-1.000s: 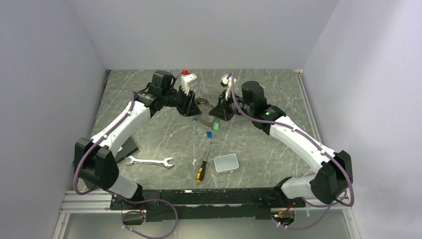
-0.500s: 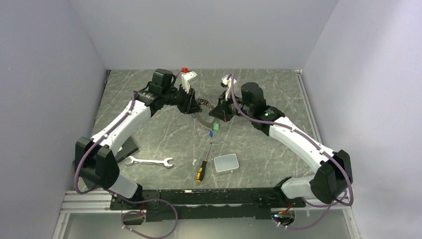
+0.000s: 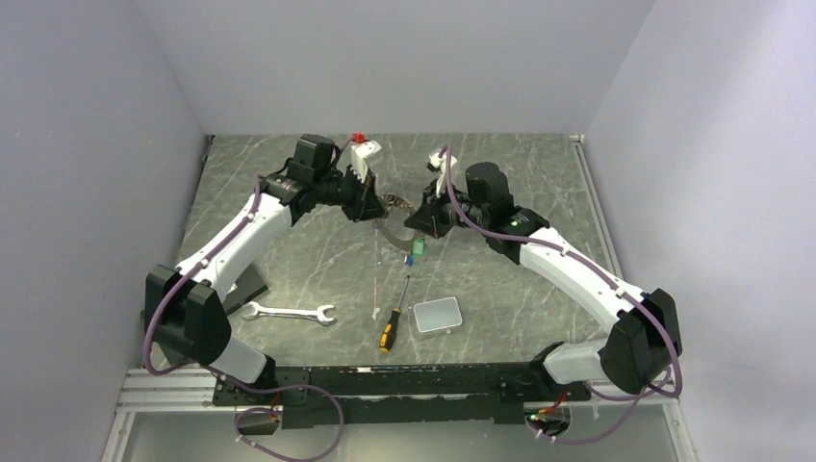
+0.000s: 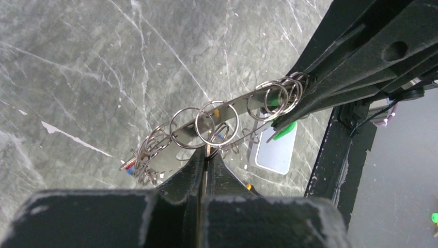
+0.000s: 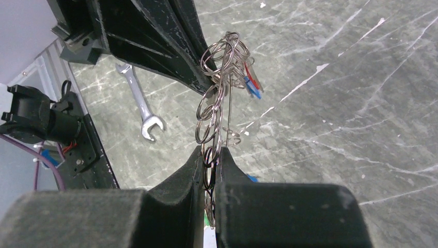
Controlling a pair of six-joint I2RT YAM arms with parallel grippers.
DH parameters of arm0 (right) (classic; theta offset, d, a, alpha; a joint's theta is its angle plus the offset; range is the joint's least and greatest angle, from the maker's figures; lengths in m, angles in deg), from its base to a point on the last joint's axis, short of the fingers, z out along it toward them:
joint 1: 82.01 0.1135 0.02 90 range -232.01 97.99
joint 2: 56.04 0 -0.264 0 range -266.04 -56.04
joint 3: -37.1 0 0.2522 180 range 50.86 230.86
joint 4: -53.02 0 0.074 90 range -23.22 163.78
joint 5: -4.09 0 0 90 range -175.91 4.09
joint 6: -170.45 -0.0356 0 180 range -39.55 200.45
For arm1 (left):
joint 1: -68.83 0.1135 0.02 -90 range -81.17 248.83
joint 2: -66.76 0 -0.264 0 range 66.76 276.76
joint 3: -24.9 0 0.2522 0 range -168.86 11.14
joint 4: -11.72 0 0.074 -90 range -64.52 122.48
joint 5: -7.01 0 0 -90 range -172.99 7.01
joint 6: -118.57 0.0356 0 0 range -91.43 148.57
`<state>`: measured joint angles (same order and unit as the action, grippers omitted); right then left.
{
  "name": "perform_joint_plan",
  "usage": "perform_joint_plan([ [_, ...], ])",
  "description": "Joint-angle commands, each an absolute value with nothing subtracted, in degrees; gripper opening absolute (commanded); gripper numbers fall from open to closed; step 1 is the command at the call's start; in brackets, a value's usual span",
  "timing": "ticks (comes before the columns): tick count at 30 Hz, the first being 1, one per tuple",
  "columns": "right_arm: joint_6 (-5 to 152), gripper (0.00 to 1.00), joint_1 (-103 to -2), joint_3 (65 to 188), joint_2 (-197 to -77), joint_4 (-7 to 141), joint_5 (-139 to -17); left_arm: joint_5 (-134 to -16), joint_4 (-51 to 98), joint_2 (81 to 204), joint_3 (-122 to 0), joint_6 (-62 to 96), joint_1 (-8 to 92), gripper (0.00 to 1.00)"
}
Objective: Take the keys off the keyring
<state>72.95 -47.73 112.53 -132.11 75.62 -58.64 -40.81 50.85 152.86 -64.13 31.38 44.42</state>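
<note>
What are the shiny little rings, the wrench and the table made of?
The small silvery wire rings look like polished steel: thin, bright, glinting. The silver open-ended wrench looks like metal too, with a duller sheen. The grey white-veined tabletop looks like marble, maybe only a printed sheet.

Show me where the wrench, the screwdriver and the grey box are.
wrench (image 3: pixel 289 312): top view, middle of its shaft.
screwdriver (image 3: pixel 389 327): top view, on its handle.
grey box (image 3: pixel 437 315): top view, centre of its top.

Both arms stretched forward, elbows out, wrists turned inward; left gripper, right gripper both clamped tight.
</note>
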Motion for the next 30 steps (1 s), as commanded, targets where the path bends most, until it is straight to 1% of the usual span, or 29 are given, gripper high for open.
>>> perform_joint_plan([
  [1, 73.43, 0.0, -49.26, 111.36, -130.02, 71.03, -59.27, -39.34, 56.17, 150.03, -67.37, 36.96, 44.35, 0.0],
  [5, 75.43, 0.0, -49.72, 109.45, -129.02, 70.72, -59.28, -38.78, 60.71, 147.81, -66.66, 40.26, 44.39, 0.0],
  [11, 79.28, 0.0, -49.7, 107.25, -128.25, 70.63, -55.7, -38.15, 62.55, 146.57, -66.43, 41.61, 44.96, 0.0],
  [15, 81.89, 0.0, -49.67, 106.77, -127.51, 71.85, -51.81, -40.46, 64.38, 146.74, -67.71, 44.01, 45.01, 0.0],
  [20, 82.64, 0.0, -49.73, 106.14, -126.8, 71.96, -50.62, -39.64, 65.39, 146.89, -68.17, 46.09, 45.01, 0.0],
  [21, 82.79, 0.06, -49.69, 106.15, -126.81, 72.21, -50.29, -38.95, 65.65, 146.99, -68.36, 46.34, 45.01, 0.0],
  [22, 83.13, 0.09, -49.7, 106.09, -126.79, 72.39, -49.85, -38.4, 65.84, 147.06, -68.51, 46.46, 45.01, 0.0],
  [25, 83.82, 0.12, -49.67, 105.91, -126.53, 72.82, -48.53, -37.22, 66.32, 147.22, -69.26, 46.97, 44.96, 0.0],
  [27, 84.39, 0.2, -49.67, 105.75, -126.6, 72.99, -47.04, -36.91, 66.93, 147.33, -69.94, 47.55, 44.99, 0.0],
  [30, 85.34, 0.29, -49.7, 105.36, -126.68, 73.16, -44.85, -35.75, 67.97, 147.63, -71.23, 48.69, 44.92, 0.0],
])
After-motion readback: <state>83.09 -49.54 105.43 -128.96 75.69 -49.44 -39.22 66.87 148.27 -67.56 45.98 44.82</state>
